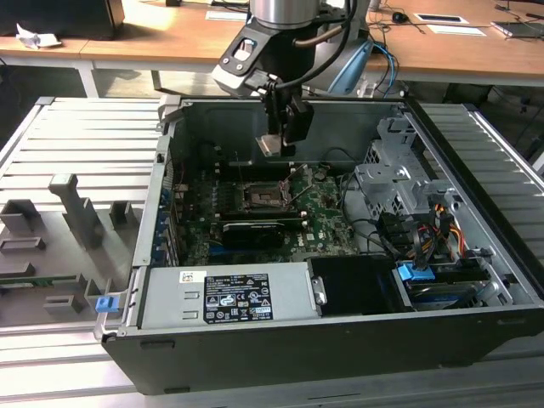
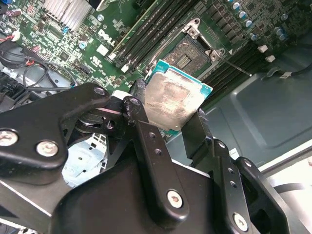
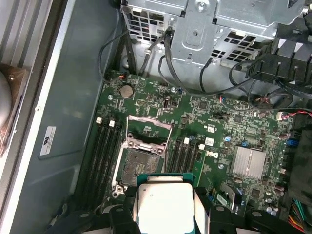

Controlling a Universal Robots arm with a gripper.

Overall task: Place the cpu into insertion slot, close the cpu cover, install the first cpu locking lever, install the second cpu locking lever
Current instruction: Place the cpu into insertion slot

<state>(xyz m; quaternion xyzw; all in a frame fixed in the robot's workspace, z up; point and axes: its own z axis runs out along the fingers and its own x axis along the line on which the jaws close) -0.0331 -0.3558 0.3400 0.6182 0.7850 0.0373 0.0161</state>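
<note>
My gripper [image 1: 285, 136] hangs inside the open computer case and is shut on the cpu [image 1: 270, 145], a thin square chip. Both wrist views show the cpu's silvery grey face [image 2: 170, 100] [image 3: 163, 204] clamped by its edges between the black fingers [image 2: 141, 122]. The insertion slot [image 1: 262, 197] [image 3: 134, 165] [image 2: 187, 51] lies below the chip on the green board, uncovered, its dark centre showing. The cpu cover [image 3: 148, 125] stands flipped up at the slot's right edge. Thin locking levers [image 3: 168, 141] stick up beside the slot. The chip is held above the slot, apart from it.
A long black card [image 1: 251, 231] sits just in front of the slot. The power supply [image 1: 225, 297] fills the case's near side and a metal drive cage [image 1: 399, 183] with cables stands on the exterior view's right. Memory slots [image 3: 105, 146] flank the socket; a heatsink [image 3: 248, 162] is nearby.
</note>
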